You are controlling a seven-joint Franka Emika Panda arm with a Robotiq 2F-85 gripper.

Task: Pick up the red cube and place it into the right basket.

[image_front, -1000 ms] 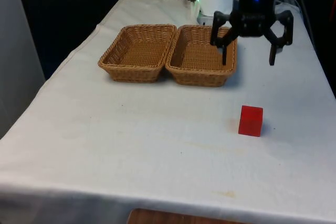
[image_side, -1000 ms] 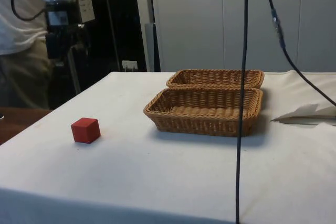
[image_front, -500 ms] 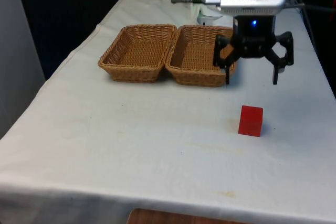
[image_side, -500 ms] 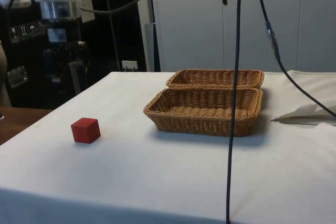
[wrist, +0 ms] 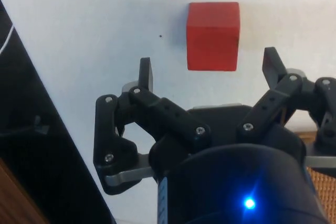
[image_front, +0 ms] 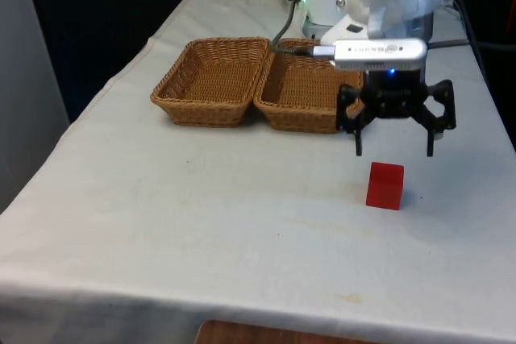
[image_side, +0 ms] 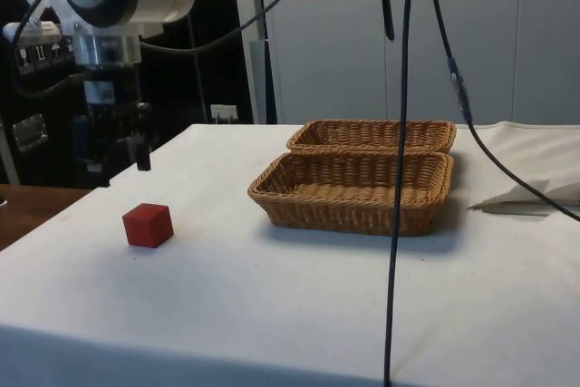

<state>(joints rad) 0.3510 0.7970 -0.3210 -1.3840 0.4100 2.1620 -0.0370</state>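
With the gripper (image_front: 395, 151) spread wide and holding nothing, it hangs above the red cube (image_front: 384, 186), which sits on the white cloth (image_front: 201, 199) just ahead of the fingertips (wrist: 145, 72), not yet between them. My read: this is the approach. Nudge forward until the cube is centred between the fingers, square them to its flat faces, then drop straight down and close. The right basket (image_front: 302, 90) waits nearby, beside the left basket (image_front: 211, 80).
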